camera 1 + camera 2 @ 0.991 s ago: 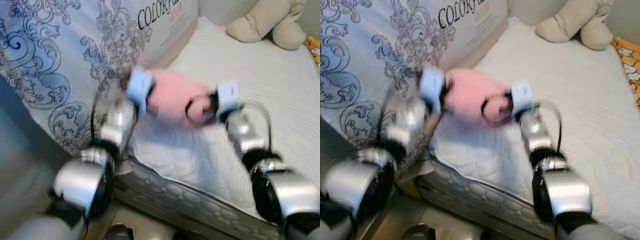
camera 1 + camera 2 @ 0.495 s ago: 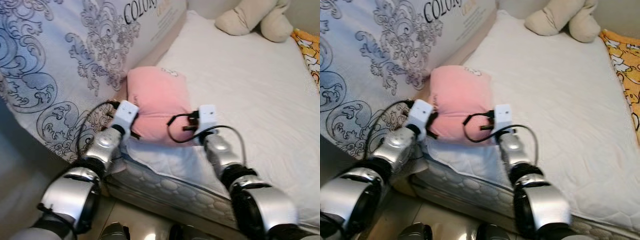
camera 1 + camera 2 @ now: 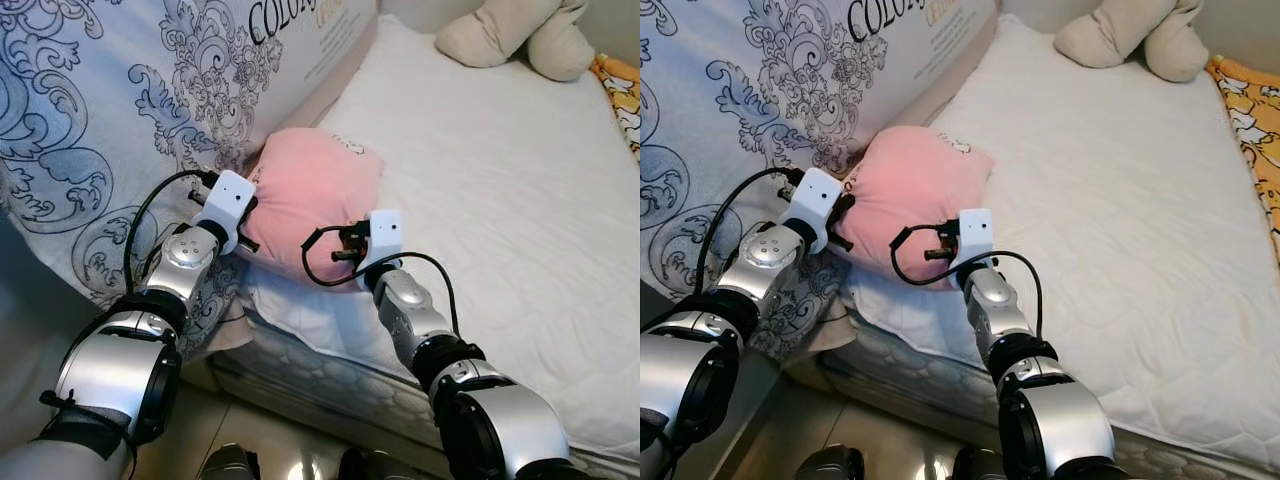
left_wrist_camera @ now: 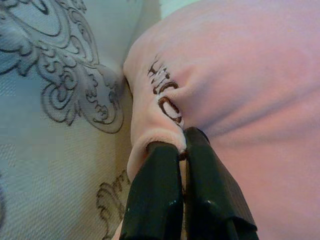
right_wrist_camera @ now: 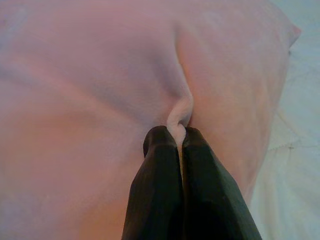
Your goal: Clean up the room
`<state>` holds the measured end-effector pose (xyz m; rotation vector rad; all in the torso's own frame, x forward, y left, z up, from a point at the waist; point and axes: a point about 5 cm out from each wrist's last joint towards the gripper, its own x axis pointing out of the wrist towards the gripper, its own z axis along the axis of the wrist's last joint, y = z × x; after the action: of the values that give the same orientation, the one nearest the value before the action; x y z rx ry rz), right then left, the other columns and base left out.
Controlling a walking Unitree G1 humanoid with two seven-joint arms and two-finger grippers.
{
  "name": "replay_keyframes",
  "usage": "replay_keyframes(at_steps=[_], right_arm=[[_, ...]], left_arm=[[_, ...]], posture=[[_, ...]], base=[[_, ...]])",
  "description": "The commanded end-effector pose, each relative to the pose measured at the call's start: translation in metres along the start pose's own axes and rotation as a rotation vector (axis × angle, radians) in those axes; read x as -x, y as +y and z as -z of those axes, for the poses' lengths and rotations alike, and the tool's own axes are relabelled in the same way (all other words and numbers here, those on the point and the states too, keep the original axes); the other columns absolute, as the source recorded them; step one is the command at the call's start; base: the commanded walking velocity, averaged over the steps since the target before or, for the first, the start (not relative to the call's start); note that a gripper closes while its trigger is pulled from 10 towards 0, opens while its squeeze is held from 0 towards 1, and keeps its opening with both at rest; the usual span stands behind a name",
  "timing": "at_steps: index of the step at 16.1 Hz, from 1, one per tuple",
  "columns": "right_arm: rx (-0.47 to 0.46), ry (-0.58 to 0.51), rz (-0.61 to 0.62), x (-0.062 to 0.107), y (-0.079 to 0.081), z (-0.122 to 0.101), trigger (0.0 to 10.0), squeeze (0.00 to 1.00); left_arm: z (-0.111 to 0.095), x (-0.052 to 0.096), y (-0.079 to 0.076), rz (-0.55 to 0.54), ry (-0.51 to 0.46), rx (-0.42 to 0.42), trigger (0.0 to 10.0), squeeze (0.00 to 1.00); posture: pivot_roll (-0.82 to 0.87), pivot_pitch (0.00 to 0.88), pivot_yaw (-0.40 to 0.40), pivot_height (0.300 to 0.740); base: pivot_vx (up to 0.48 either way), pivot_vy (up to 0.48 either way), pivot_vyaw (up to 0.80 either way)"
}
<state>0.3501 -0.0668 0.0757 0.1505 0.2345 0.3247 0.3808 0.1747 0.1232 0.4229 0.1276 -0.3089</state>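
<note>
- Both jaws pinched tight: left gripper (image 4: 181,150) and right gripper (image 5: 177,134) each nip a fold of the pink pillow (image 3: 312,205).
- Pillow sits at the mattress (image 3: 520,200) corner, touching the patterned bedding (image 3: 110,120).
- Judged placed; release remains.

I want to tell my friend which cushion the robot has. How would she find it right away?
Look at the white bed beside the big swirly-patterned mattress. Near the bed's front corner lies the pink cushion, with the left claw and right claw each shut on a fold of it. It is the only pink thing; the beige plush toy sits far off at the bed's other end.
</note>
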Motion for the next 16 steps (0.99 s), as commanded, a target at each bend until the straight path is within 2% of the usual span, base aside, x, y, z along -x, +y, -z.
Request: replay_keyframes(at_steps=[1, 5, 9, 10, 12, 13, 15, 16], right_arm=[[0.004, 0.02, 0.04, 0.003, -0.011, 0.003, 10.0, 0.0], [0.009, 0.052, 0.036, 0.006, -0.005, 0.016, 10.0, 0.0], [-0.028, 0.014, -0.002, 0.003, 0.011, 0.012, 10.0, 0.0], [-0.019, 0.003, -0.019, 0.002, 0.016, 0.009, 10.0, 0.0], [-0.01, 0.005, -0.011, 0.001, 0.014, 0.008, 10.0, 0.0], [-0.009, 0.005, -0.007, 0.001, 0.013, 0.007, 10.0, 0.0], [0.003, -0.036, 0.025, 0.001, 0.007, -0.001, 10.0, 0.0], [0.004, -0.049, 0.042, 0.001, 0.004, -0.004, 10.0, 0.0]], left_arm=[[-0.003, -0.002, -0.003, 0.009, -0.01, -0.009, 10.0, 0.0], [0.027, 0.008, -0.019, 0.054, 0.084, -0.001, 10.0, 0.0], [0.005, 0.001, -0.009, 0.056, 0.007, -0.053, 10.0, 0.0], [-0.011, -0.003, -0.004, 0.059, -0.039, -0.079, 10.0, 0.0], [-0.016, -0.006, -0.004, 0.058, -0.04, -0.074, 10.0, 0.0], [-0.017, -0.007, -0.005, 0.056, -0.041, -0.065, 10.0, 0.0], [-0.022, -0.01, -0.01, 0.068, -0.065, 0.051, 10.0, 0.0], [-0.024, -0.01, -0.011, 0.071, -0.074, 0.071, 10.0, 0.0]], posture=[[0.0, 0.114, -0.076, 0.74], [-0.01, 0.128, -0.083, 0.74], [-0.02, 0.118, -0.082, 0.74], [-0.01, 0.102, -0.078, 0.74], [-0.01, 0.09, -0.076, 0.74], [-0.01, 0.086, -0.075, 0.74], [-0.01, 0.08, -0.074, 0.74], [-0.01, 0.077, -0.076, 0.74]], base=[[0.0, 0.0, 0.0], [0.0, 0.0, 0.0], [0.0, 0.0, 0.0], [0.0, 0.0, 0.0], [0.0, 0.0, 0.0], [0.0, 0.0, 0.0], [0.0, 0.0, 0.0], [0.0, 0.0, 0.0]])
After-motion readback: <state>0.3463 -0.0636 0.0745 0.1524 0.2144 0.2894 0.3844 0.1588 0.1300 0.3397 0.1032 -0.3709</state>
